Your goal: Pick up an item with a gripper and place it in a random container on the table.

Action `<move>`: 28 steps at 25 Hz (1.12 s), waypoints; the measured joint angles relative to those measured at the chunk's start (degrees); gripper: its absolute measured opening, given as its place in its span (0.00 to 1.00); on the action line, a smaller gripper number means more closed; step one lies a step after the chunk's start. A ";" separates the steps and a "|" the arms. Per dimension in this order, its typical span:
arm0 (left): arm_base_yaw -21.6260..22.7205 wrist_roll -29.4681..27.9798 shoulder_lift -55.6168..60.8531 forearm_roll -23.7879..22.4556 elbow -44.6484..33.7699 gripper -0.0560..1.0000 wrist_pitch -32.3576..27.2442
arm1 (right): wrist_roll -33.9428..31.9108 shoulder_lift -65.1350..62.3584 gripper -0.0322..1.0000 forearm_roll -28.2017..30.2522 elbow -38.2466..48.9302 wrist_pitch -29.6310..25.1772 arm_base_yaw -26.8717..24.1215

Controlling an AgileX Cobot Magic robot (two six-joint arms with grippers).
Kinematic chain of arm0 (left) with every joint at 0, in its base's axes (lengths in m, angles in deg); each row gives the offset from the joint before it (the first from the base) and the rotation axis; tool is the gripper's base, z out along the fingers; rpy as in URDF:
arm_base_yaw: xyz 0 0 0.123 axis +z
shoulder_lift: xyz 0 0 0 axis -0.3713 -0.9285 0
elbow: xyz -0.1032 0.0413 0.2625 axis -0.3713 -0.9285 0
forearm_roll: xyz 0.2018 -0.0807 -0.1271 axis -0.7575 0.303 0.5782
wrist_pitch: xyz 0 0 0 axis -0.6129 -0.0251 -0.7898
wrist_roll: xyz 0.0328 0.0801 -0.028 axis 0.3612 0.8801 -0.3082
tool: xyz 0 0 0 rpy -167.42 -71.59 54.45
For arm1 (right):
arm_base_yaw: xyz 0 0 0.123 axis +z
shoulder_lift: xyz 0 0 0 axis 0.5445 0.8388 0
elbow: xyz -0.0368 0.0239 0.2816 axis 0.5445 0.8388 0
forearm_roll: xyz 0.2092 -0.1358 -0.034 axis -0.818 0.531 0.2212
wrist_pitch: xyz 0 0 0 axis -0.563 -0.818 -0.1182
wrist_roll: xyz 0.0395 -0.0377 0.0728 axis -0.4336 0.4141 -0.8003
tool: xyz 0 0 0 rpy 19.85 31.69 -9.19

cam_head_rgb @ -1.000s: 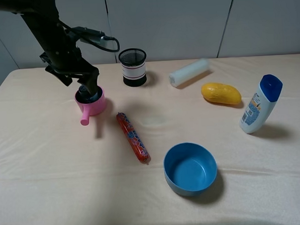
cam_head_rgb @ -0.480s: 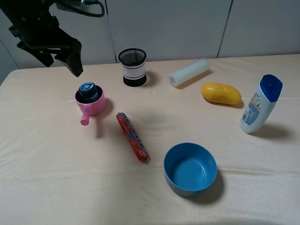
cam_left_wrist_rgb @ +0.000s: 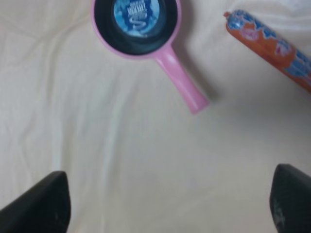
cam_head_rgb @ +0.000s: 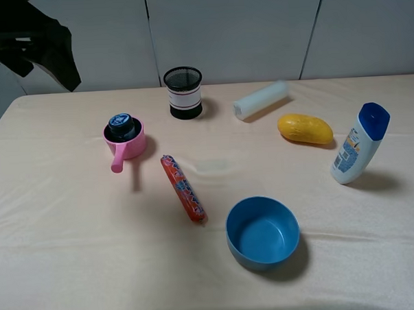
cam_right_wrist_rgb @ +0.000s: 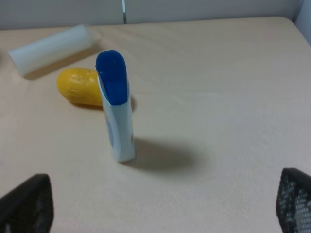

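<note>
The small dark blue jar (cam_head_rgb: 121,124) stands upright inside the pink saucepan-shaped cup (cam_head_rgb: 132,147) on the left of the cream table (cam_head_rgb: 59,237). My left gripper (cam_head_rgb: 60,64) is raised high at the far left, well apart from the cup. In the left wrist view the jar's patterned cap (cam_left_wrist_rgb: 137,12) shows inside the cup (cam_left_wrist_rgb: 179,77), and the left gripper (cam_left_wrist_rgb: 165,213) is open and empty, its fingers wide apart. My right gripper (cam_right_wrist_rgb: 160,208) is open and empty above the table near the lotion bottle. It is out of the exterior view.
A black mesh cup (cam_head_rgb: 184,93), a white cylinder (cam_head_rgb: 261,99) and a yellow object (cam_head_rgb: 305,129) lie at the back. A tall white lotion bottle (cam_head_rgb: 358,145) stands on the right. A red sausage stick (cam_head_rgb: 184,189) and a blue bowl (cam_head_rgb: 262,231) sit in the middle.
My left gripper has let go of the jar in the pink cup, then risen and drawn back up and to the left. The jar stays in the cup.
</note>
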 joint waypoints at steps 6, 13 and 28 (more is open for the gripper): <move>0.00 -2.57 8.47 0.00 -5.33 0.84 -0.05 | 0.00 0.00 0.70 0.00 0.00 0.00 0.00; 0.00 -6.81 22.26 0.00 -13.72 0.84 -0.16 | 0.00 0.00 0.70 0.00 0.00 0.00 0.00; 0.00 -6.78 56.33 4.79 -26.84 0.89 -0.21 | 0.00 0.00 0.70 0.00 0.00 0.00 0.00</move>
